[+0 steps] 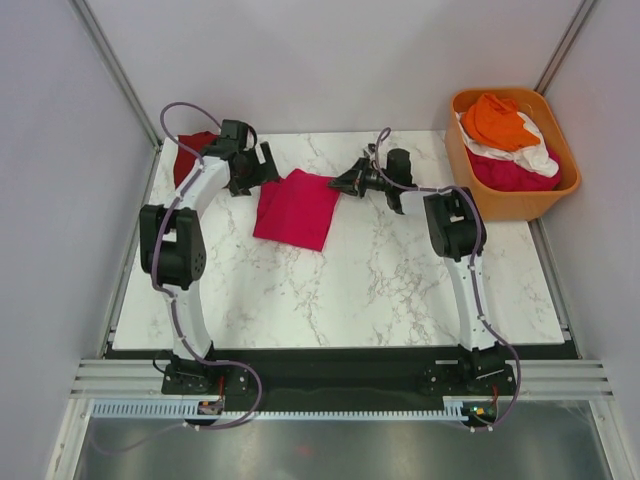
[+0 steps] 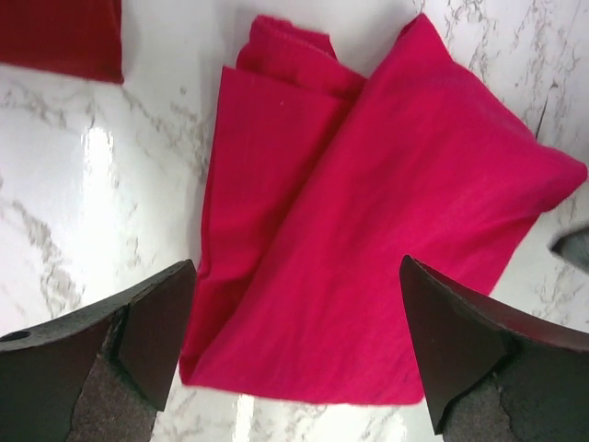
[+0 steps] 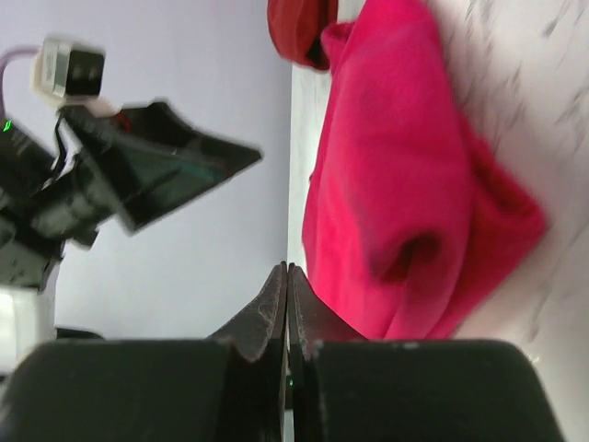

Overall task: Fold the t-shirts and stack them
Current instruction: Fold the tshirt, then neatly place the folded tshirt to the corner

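By the bench's [image 1: 400,290] far-left corner a maroon shirt [image 1: 190,152] seemingly starts the stack, the left hand [image 2: 294,276] gapes empty above the folded magenta shirt [image 1: 297,208] by the far edge, long axis pointing nearward, probably to carry it over, while the right hand [image 3: 287,285] sits pinched shut on nothing.
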